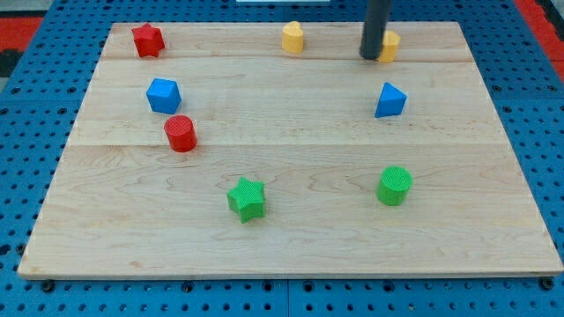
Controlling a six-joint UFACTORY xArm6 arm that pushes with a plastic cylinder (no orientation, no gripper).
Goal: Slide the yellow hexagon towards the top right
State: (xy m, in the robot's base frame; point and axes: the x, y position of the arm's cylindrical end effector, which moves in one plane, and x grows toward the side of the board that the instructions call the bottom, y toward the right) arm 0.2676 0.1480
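Two yellow blocks sit near the view's top. One yellow block [389, 46] is at the top right, partly hidden behind the dark rod; its shape is hard to make out. The other yellow block [293, 38] is at the top middle and looks rounded or heart-like. My tip [371, 56] rests on the board right against the left side of the top-right yellow block, touching or nearly touching it.
A red star [148, 40] is at the top left. A blue cube-like block [163, 95] and a red cylinder [181, 134] are at the left. A blue block [389, 100] is at the right, below my tip. A green star [247, 198] and a green cylinder [395, 186] are near the bottom. The wooden board [291, 238] lies on a blue pegboard.
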